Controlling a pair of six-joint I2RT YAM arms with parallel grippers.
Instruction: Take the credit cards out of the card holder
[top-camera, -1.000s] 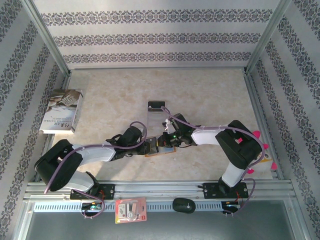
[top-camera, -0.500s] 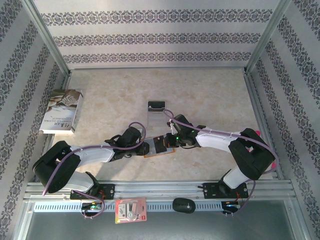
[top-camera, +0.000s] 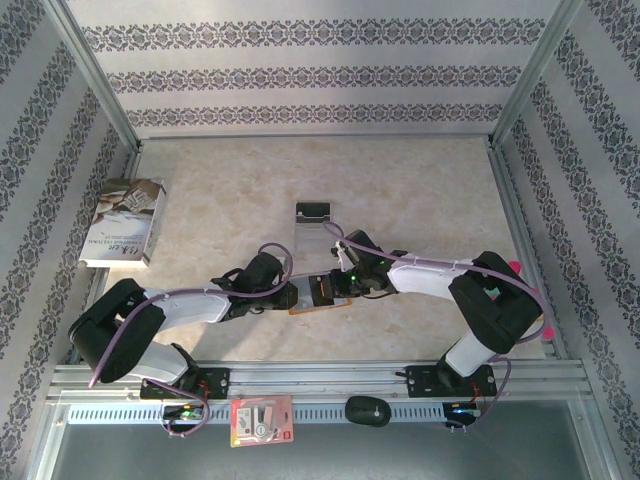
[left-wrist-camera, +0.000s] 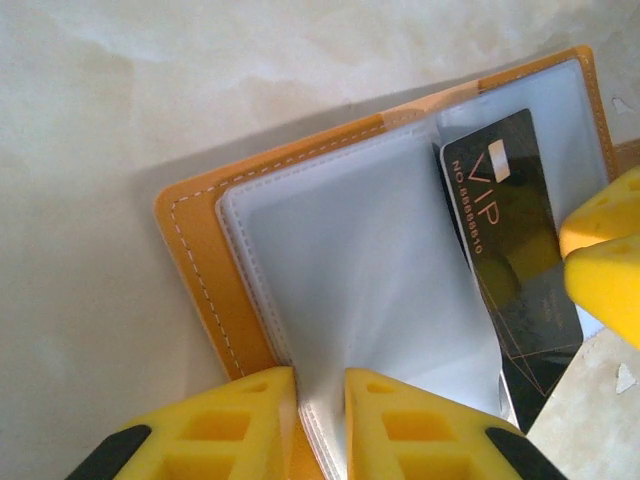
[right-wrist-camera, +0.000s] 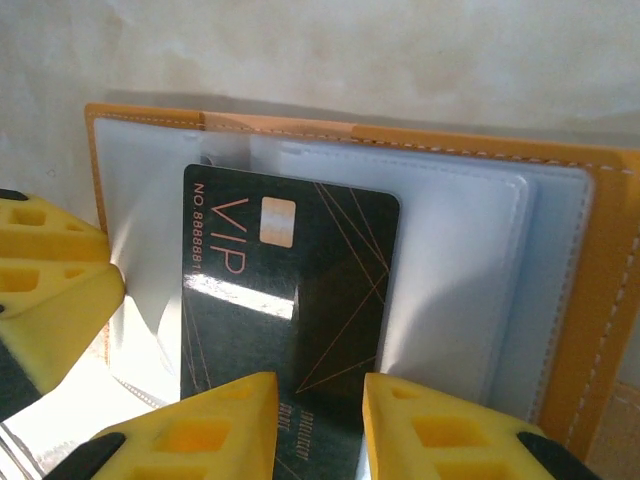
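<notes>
Top external: beige marbled table (top-camera: 420, 180), walls in striped damask wallpaper, book (top-camera: 123, 222) far left. The orange card holder (top-camera: 318, 300) lies open at centre-front.

Left wrist: left gripper (left-wrist-camera: 322, 385) is narrow, over the card holder at the edge of a clear inner page. The black credit card (left-wrist-camera: 505, 250) reads "VIP" and sits half out of a pocket.

Right wrist: right gripper (right-wrist-camera: 320, 395) has its jaws slightly apart, straddling the credit card's edge.

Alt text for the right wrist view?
Black VIP card lies on the clear sleeves of the open orange card holder, its near edge between the parted yellow fingers of the right gripper; the left gripper sits at left.
</notes>
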